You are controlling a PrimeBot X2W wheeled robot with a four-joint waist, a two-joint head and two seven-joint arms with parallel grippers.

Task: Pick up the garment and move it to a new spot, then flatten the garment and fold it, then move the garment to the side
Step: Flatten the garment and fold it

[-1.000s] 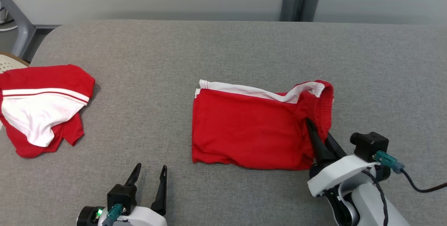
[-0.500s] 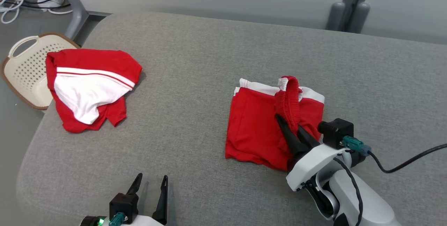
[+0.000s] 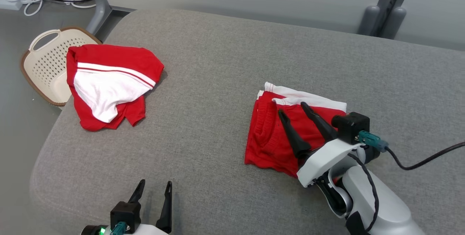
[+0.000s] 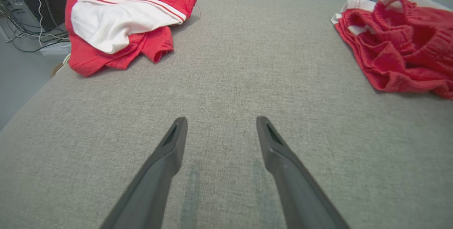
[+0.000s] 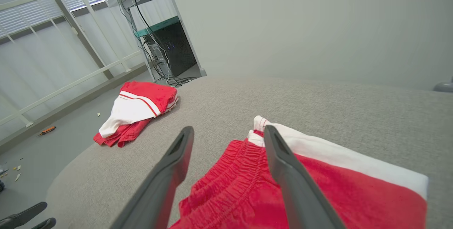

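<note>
No text, label or number can be read anywhere.

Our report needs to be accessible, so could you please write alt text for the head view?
The right end effector, open, is poised over folded red-and-white shorts on a grey padded table. The left end effector is open near the front edge; a second red-and-white garment lies at the far left near a cream basket.

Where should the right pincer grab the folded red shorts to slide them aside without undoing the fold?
Probably the left edge of the folded red shorts, where the elastic waistband lies on top of the lower layers. Bring the open right pincer in low from the near-left corner, one finger under the stack and one on top. That way every loose layer is pinched together.
</note>
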